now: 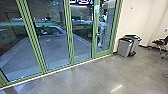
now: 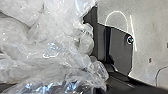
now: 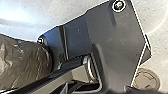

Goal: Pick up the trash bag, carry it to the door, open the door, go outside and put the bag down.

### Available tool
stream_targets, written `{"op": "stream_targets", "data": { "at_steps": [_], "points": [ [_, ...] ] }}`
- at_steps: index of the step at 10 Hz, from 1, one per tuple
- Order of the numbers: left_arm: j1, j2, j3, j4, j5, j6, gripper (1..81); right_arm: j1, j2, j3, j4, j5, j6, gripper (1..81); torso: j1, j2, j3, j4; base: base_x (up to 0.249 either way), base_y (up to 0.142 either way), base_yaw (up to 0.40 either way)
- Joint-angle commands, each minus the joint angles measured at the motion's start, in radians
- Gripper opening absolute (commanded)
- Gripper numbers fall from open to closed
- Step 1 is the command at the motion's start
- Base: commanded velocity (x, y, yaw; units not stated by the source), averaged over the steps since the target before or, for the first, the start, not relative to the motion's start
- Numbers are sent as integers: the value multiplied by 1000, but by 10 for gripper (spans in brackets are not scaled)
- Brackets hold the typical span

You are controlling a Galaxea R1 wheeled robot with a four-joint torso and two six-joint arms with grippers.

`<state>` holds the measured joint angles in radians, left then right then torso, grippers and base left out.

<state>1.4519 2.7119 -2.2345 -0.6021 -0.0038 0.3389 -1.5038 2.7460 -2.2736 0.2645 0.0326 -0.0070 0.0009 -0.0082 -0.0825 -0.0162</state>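
Note:
Crumpled clear plastic of the trash bag point(image 2: 50, 45) shows large and close in the left wrist view, bunched beside the robot's dark plate. In the right wrist view, a darker, brownish stretch of bag point(image 3: 22, 62) lies against the edge of the robot's dark plate. How the bag is held is hidden. Ahead in the head view stands a green-framed glass door point(image 1: 103, 53), closed, at the right end of a glazed wall, with a small handle on its left side.
Bins point(image 1: 124, 47) stand by the white wall, right of the door. A dark chair point(image 1: 160, 44) is farther right. A pale figure, apparently a person point(image 1: 102, 28), shows in the door's glass. Polished concrete floor point(image 1: 100, 77) stretches before the glazing.

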Motion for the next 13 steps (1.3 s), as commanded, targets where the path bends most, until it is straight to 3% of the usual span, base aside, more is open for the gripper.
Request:
{"op": "stream_targets", "data": {
  "at_steps": [1,13],
  "points": [
    [-46,-15,13,7,76,3,10,43,-16,10,-11,-63,-2,811,0,0,0,0,136,-78,0],
    [-46,0,7,10,76,3,10,46,-9,2,-11,-63,-2,811,0,0,0,0,138,-82,0]
  ]
}}
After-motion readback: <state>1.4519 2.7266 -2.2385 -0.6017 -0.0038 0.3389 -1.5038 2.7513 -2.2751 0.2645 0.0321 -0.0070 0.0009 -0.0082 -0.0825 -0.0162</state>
